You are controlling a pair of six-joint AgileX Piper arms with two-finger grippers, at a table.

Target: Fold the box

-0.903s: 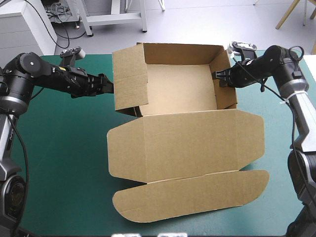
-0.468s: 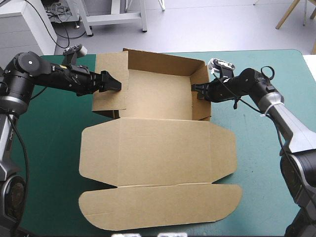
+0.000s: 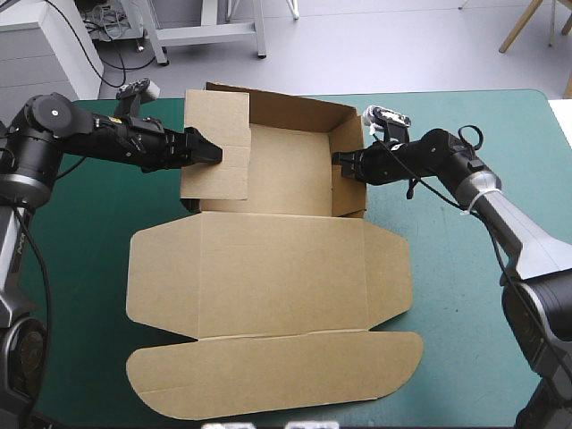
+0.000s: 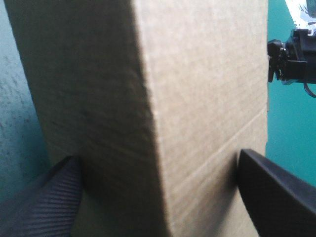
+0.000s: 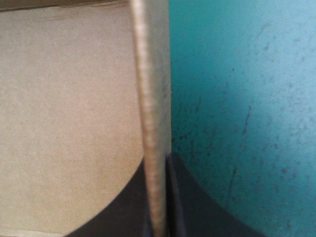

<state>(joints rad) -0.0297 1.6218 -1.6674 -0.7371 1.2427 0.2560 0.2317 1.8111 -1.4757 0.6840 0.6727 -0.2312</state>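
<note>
The brown box (image 3: 286, 179) sits on the teal-green cover (image 3: 80, 295) as an open tray stretched between the two arms, and its lid (image 3: 268, 273) lies flat on the robot's side of both grippers. The left gripper (image 4: 158, 158) is released. Its black fingers (image 4: 54, 192) are spread to either side of the left wall panel (image 3: 214, 147), which leans inward over the tray just ahead of them; whether they touch the board cannot be told. The right gripper (image 5: 159, 197) is clenched on the right wall (image 3: 350, 170), with the board's edge running up between its fingers. The step in hand looks like rolling the left wall panel over and down into the tray. It would go best with the right grip acting as a firm anchor so the tray cannot slide. The left should push evenly along the crease, low and square, so the panel tucks against the floor rather than buckling or springing back. Counted: one box, one lid with one rounded tuck flap (image 3: 268, 375) and two side ears, and two grippers.
</note>
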